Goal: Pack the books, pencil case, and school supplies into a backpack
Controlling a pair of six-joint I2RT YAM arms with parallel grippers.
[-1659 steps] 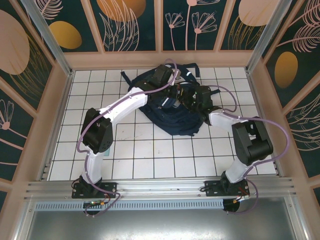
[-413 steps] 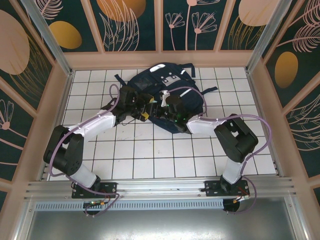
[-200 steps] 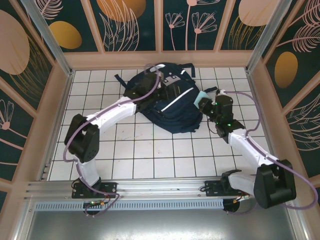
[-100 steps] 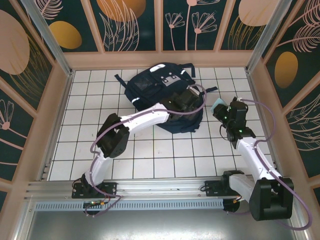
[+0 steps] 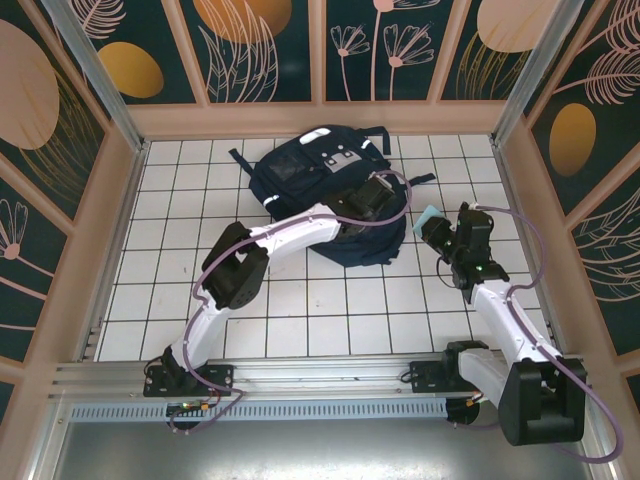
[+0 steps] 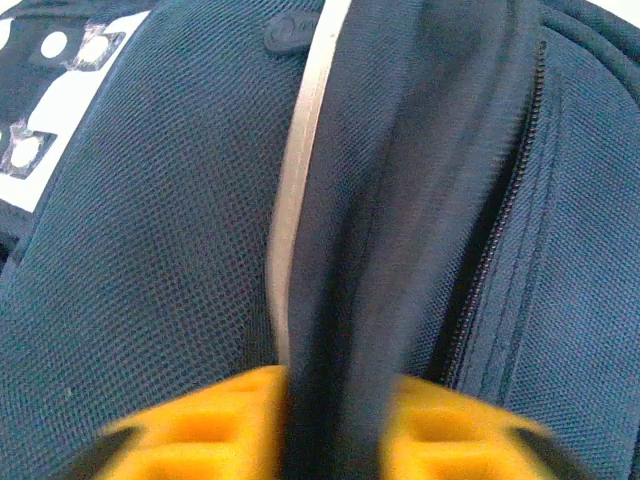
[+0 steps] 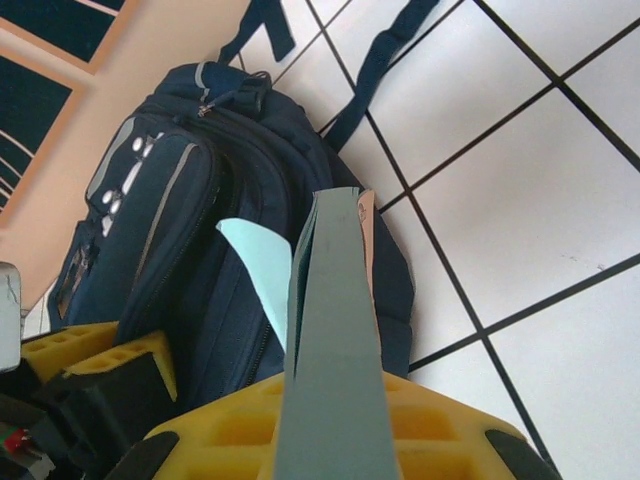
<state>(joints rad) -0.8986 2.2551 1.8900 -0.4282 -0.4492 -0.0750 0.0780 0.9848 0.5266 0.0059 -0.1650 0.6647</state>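
Top view: bright, even light from above. The tiled floor [image 5: 300, 310] is uniformly white, with only faint soft shadows beside the backpack [image 5: 300, 180]. The corner posts [image 5: 95, 75] bow slightly toward the frame corners.

Left wrist view: dimmer. Fabric weave is sharp at left and the centre fold is streaked. The left gripper [image 6: 335, 425] at the bottom edge is badly blurred.

Right wrist view: tiles at right are nearly washed out. The pale-teal card [image 7: 330, 400] is soft close to the lens.

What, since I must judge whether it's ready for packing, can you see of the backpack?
The backpack is navy woven fabric with white stripes, a grey-white dotted patch, dark zips and loose dark straps. It lies on the far half of the tiled table, bulging in the middle. The left end effector pinches a raised fold of its fabric, with a stripe on one side of the fold and a zip on the other.
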